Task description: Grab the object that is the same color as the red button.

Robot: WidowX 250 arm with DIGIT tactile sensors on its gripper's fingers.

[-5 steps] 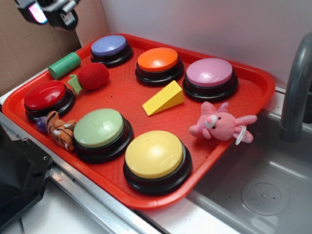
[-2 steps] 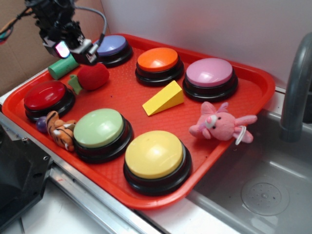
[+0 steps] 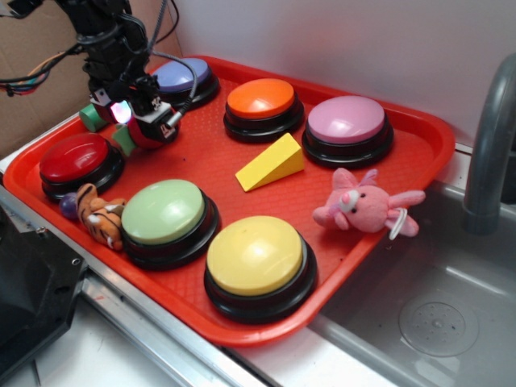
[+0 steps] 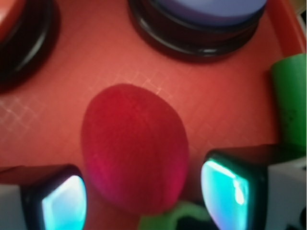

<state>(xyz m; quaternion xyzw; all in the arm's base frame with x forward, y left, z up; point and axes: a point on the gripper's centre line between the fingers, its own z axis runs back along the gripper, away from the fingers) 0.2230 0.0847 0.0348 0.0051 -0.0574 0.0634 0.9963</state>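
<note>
My gripper [image 4: 144,191] hangs wide open over the small fuzzy red plush fruit [image 4: 134,151], one finger [image 4: 60,199] on each side and neither touching it. The fruit lies on the red plastic tray [image 3: 218,157] at far left, just beside the glossy dark red dome button [image 3: 76,157].

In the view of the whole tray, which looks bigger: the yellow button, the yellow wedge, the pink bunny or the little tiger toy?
Largest to smallest, as they look:
1. Yellow button, though it is also nearest the camera.
2. Pink bunny.
3. Yellow wedge.
4. Tiger toy, smallest.
</note>
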